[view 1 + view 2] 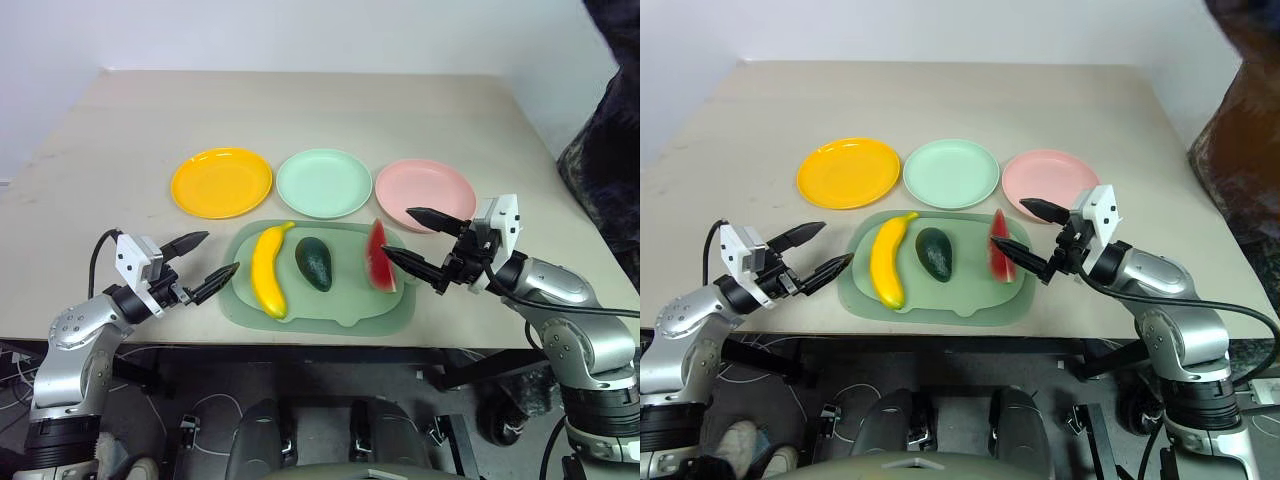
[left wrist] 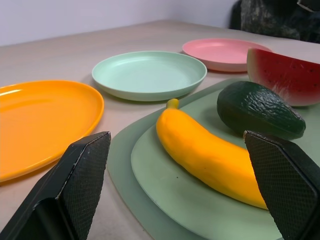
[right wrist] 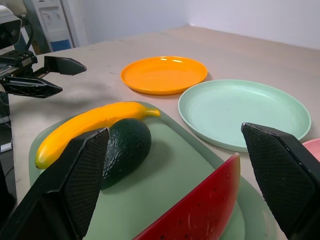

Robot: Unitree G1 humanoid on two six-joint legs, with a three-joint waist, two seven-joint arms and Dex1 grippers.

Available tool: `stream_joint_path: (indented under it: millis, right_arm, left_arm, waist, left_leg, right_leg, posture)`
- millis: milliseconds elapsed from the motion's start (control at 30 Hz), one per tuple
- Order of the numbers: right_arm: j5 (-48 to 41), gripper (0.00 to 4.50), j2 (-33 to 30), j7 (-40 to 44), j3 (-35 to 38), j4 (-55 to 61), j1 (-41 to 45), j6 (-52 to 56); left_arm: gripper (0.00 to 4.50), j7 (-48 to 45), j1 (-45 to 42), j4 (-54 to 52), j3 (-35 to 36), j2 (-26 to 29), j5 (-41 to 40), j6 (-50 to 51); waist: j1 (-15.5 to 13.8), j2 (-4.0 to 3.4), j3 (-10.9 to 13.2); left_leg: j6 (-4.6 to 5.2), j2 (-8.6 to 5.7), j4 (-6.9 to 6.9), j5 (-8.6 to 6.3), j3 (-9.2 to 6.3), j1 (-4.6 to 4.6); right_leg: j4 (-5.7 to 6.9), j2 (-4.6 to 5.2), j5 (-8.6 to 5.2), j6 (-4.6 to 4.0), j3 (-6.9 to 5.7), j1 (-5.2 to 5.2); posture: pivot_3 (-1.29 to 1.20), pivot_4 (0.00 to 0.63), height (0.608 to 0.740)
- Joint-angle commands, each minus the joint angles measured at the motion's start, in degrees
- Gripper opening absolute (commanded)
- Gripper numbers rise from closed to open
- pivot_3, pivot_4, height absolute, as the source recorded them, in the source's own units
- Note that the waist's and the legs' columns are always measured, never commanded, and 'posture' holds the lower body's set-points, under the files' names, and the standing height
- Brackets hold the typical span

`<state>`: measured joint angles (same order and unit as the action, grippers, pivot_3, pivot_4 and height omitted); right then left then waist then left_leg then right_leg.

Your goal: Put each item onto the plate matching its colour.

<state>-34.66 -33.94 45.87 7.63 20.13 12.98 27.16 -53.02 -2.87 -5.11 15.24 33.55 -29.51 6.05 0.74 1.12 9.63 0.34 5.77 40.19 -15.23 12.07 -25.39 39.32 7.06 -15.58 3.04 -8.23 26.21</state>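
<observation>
On the wide tan table (image 1: 120,120) sits one big pale green tray with rounded corners (image 1: 330,310), and all three toy fruits lie inside it, side by side and not touching. The long curved yellow plastic banana (image 1: 267,270) is on the robot's left, the dark green egg-shaped avocado (image 1: 314,264) is in the middle, and the red watermelon wedge with green rind (image 1: 378,258) is on the right. Just behind the tray stand three round shallow plastic plates in a row, and each one has nothing in it: one orange-yellow plate (image 1: 221,182) on the left, one pale mint green plate (image 1: 324,183) in the middle, and one pink plate (image 1: 424,194) on the right. So I count three fruits, three plates and one tray. There are two grippers, one at each end of the tray. The left gripper (image 1: 204,263) hangs near the tray's left edge with its two black fingers spread wide, and it has hold of nothing. The right gripper (image 1: 421,243) hangs close by the watermelon, between the tray and the pink plate, fingers spread wide too, with nothing in them
</observation>
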Motion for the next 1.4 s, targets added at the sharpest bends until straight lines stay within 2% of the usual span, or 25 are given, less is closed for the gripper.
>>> stream_joint_path:
  millis: [33, 167, 367, 533, 733, 900, 1200, 1400]
  right_arm:
    - [-1.0, 4.50, 0.1, -0.3, 1.1, 2.6, -0.8, -0.6]
    - [0.0, 4.50, 0.0, -0.9, 0.7, 1.9, -1.2, -0.6]
    - [-0.6, 4.50, -2.7, -3.4, -0.2, 2.8, -0.3, 6.9]
    - [-3.7, 4.50, -5.7, -4.8, 0.6, 3.6, 1.6, 16.3]
    - [-9.8, 4.50, -5.7, -11.1, 0.5, 4.0, 9.1, 32.7]
    - [-11.9, 4.50, -4.5, -14.0, 0.7, 2.2, 12.6, 38.8]
    - [-10.5, 4.50, -1.8, -19.2, -2.5, -1.4, 18.1, 46.5]
    - [-6.4, 4.50, 0.3, -21.4, -9.1, -4.6, 22.6, 49.2]
  left_arm:
    - [4.47, -0.5, -1.4, -1.0, 0.2, 0.6, -0.6, -0.1]
    - [4.47, -0.5, -3.4, 1.0, -0.9, 0.0, 0.8, -1.3]
    - [4.47, -0.1, -3.8, 0.1, -2.4, -1.2, 0.9, -1.2]
    - [4.47, -0.6, -4.2, -0.2, -3.9, -2.2, 1.0, -1.3]
    - [4.47, -4.8, -4.5, -2.7, -5.5, 0.0, -0.3, 0.8]
    - [4.47, -8.5, -5.5, -3.6, -6.7, 1.9, -1.4, 3.0]
    - [4.47, -10.1, -9.5, 0.3, -9.7, 0.2, 0.7, 1.7]
    - [4.47, -10.1, -12.6, 5.3, -10.4, -2.1, 2.9, -2.0]
  waist:
    - [0.0, 0.00, 0.0]
    - [0.0, 0.00, 0.0]
    - [0.0, 0.00, 0.0]
    - [0.0, 0.00, 0.0]
    - [0.1, 0.00, 0.0]
    - [-0.1, 0.00, 0.0]
    - [0.1, -0.01, 0.0]
    - [0.2, -0.01, 0.0]
  left_leg:
    - [0.00, 0.00, 0.00, 0.00, 0.00, 0.00]
    - [0.00, 0.00, 0.00, 0.00, 0.00, 0.00]
    - [0.00, -0.01, 0.00, 0.00, 0.01, 0.00]
    - [0.00, 0.00, 0.00, 0.00, -0.01, 0.00]
    - [0.00, 0.01, -0.01, 0.00, -0.01, -0.01]
    - [0.03, 0.00, -0.02, -0.02, -0.01, -0.04]
    - [0.03, -0.01, -0.04, -0.01, 0.03, -0.05]
    - [0.02, -0.01, -0.03, -0.01, 0.05, -0.05]
  right_leg:
    - [0.00, 0.00, 0.00, 0.00, 0.00, 0.00]
    - [0.00, 0.00, 0.00, 0.00, -0.01, -0.01]
    - [0.00, 0.00, 0.00, 0.00, 0.00, -0.01]
    - [-0.01, 0.01, 0.00, 0.00, 0.00, -0.01]
    - [0.00, 0.01, 0.00, -0.02, 0.00, 0.03]
    - [-0.06, 0.03, 0.00, -0.02, -0.01, 0.02]
    - [-0.06, 0.01, 0.01, -0.01, -0.01, 0.04]
    - [-0.05, 0.01, 0.01, -0.01, -0.01, 0.06]
  posture:
    - [0.00, 0.150, 0.695]
    - [0.00, 0.150, 0.695]
    - [0.00, 0.150, 0.695]
    - [0.00, 0.150, 0.695]
    - [0.00, 0.150, 0.695]
    - [0.00, 0.150, 0.695]
    - [0.00, 0.150, 0.695]
    - [0.00, 0.150, 0.695]
